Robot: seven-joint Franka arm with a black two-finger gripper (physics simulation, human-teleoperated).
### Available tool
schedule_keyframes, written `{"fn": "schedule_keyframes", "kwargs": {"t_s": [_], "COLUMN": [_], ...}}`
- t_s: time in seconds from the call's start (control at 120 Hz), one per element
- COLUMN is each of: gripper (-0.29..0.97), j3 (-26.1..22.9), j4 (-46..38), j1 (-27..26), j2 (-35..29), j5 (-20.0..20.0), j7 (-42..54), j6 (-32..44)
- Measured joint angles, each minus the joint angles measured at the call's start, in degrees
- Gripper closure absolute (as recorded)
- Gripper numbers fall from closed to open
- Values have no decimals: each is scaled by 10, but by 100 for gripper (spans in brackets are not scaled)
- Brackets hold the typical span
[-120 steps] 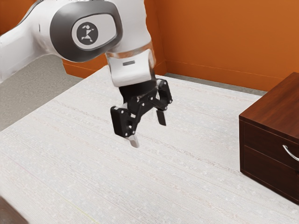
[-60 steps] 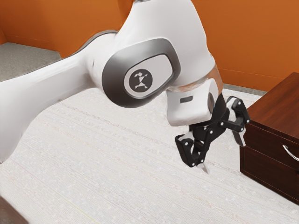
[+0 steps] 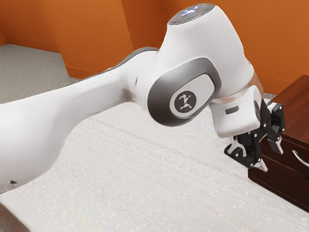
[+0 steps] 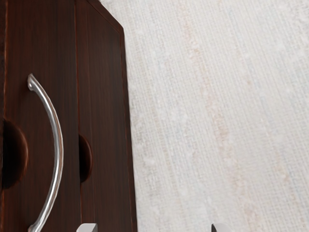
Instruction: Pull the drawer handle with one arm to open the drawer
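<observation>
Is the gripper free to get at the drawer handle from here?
Probably yes: the open gripper hangs by the cabinet front, nothing between it and the handle, not yet around it.

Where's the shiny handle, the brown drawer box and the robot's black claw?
handle (image 4: 57, 145), wrist view, middle of its curved silver bar.
drawer box (image 3: 289, 104), exterior view, its dark wooden top.
gripper (image 3: 269, 155), exterior view, midway between its open fingertips.

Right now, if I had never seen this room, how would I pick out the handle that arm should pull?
Find the dark wooden cabinet on the pale table at the exterior view's right, just past the black gripper. On its front sits a thin curved drawer handle. Its bright silver arc stands out against the dark brown panels around it.
</observation>
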Motion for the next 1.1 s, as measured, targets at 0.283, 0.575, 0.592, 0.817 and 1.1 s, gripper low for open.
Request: {"fn": "schedule_keyframes", "kwargs": {"t_s": [0.283,0.575,0.592,0.817,1.1], "gripper": [44,44,44,46,71], "j3": [9,10,10,25,35], "j4": [49,65,65,66,12], "j1": [-34,-36,-36,-47,-62], "j2": [61,88,89,106,69], "j5": [23,33,33,33,44], "j7": [-10,-16,-16,-18,-21], "j6": [28,54,55,74,83]}}
